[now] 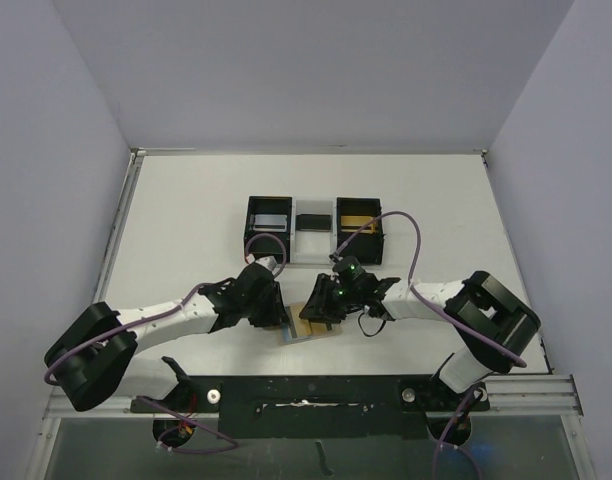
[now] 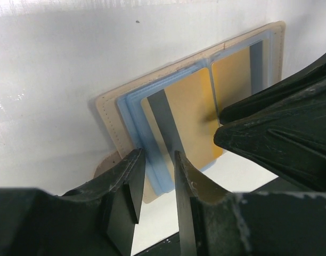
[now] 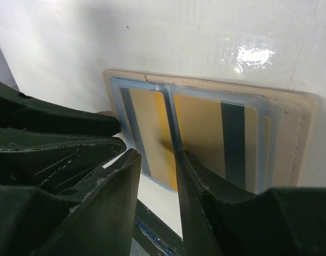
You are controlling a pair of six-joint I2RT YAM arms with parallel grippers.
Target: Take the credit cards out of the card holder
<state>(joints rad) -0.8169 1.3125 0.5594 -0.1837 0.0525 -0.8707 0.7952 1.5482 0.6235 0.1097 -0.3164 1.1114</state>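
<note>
White table [image 1: 186,220] lies under me. My left gripper [image 2: 155,170] has its jaws narrowly parted, tips down over one edge of the open, flat tan-brown card holder [image 2: 107,114]. My right gripper [image 3: 159,160] stands likewise, straddling its middle seam. Yellow, grey-striped plastic credit cards [image 2: 189,117] sit inside its blue-tinted clear sleeves [image 2: 132,114]. A black-and-white compartment tray [image 1: 316,225] stands beyond.
</note>
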